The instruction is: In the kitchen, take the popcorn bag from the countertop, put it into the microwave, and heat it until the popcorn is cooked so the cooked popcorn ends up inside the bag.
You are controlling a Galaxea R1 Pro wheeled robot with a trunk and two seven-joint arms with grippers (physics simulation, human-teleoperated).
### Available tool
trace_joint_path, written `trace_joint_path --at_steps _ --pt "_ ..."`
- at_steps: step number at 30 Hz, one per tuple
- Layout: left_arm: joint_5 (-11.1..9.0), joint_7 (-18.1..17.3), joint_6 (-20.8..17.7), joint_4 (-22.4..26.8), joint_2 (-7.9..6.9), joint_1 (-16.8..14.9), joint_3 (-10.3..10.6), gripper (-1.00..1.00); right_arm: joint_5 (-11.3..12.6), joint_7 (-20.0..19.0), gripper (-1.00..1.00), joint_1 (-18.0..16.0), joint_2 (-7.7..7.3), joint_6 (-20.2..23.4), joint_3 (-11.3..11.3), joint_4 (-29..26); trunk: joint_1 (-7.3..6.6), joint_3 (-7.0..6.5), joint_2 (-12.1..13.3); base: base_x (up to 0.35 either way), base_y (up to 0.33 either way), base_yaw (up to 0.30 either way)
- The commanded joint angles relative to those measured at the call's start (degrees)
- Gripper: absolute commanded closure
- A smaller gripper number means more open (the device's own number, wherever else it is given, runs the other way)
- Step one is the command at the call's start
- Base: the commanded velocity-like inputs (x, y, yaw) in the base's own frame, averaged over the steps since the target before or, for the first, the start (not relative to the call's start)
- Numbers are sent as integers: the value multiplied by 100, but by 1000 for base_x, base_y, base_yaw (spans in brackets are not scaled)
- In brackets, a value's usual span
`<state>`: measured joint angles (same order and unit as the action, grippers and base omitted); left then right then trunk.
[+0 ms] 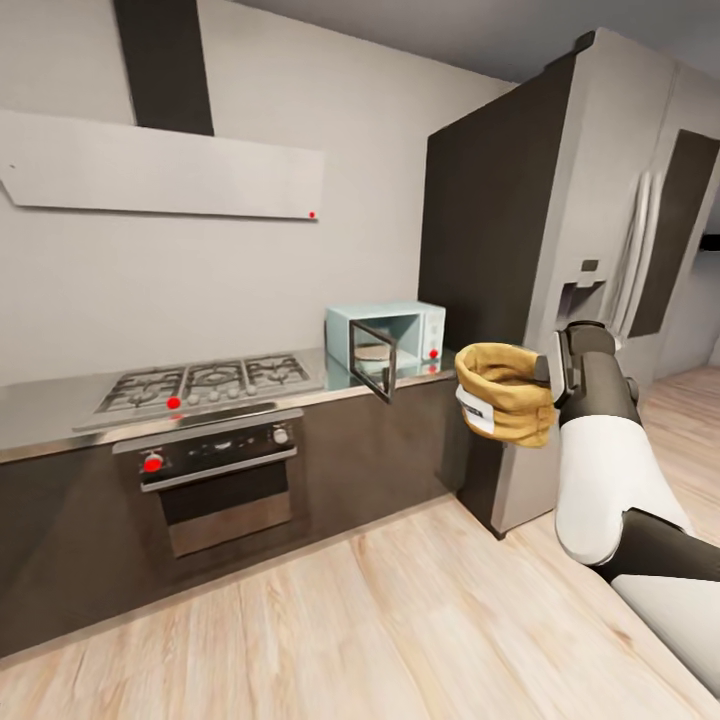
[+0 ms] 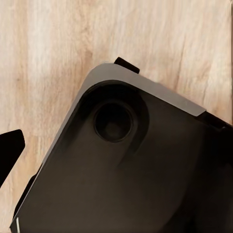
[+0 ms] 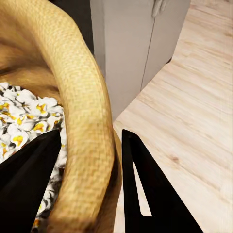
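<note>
right tool pinching popcorn bag rim | microwave open beyond

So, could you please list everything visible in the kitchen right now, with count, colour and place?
popcorn bag: one, tan, open-topped, white popcorn inside, held in the air before the fridge
microwave: one, mint-blue, door open, on the countertop's right end
countertop: one, grey, along the wall
gas hob: one, steel, set in the countertop
oven: one, steel and dark glass, under the hob
extractor hood: one, pale, on the wall above the hob
fridge: one, grey, right of the counter
floor: pale wood
right gripper: one, black, pinching the bag's rim
</note>
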<state>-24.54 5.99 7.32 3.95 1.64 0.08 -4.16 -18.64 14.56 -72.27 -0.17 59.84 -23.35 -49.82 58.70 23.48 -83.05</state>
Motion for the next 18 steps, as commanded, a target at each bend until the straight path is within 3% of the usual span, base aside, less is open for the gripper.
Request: trace_joint_path --at_steps 1,8,11,13,15,18 --pt "28 16 5 9 3 1 -41 -100 46 41 100 -5 1 16 -1 -2 3 6 -3 317 0 167" --pt "25 16 7 9 3 1 -41 -100 62 32 100 -5 6 16 -3 -2 3 6 -3 317 0 250" --pt "25 16 7 9 0 1 -41 -100 69 37 100 -6 0 16 -7 -2 3 6 -3 317 0 82" --pt "20 16 7 9 0 1 -41 -100 57 66 100 -5 -64 16 -42 -2 3 6 -3 317 0 10" --pt "19 16 7 9 3 1 -41 -100 55 58 100 -6 -220 16 -47 -2 3 6 -3 317 0 1" --pt "19 16 7 9 3 1 -41 -100 110 -4 100 -6 -233 16 -52 4 3 6 -3 317 0 0"
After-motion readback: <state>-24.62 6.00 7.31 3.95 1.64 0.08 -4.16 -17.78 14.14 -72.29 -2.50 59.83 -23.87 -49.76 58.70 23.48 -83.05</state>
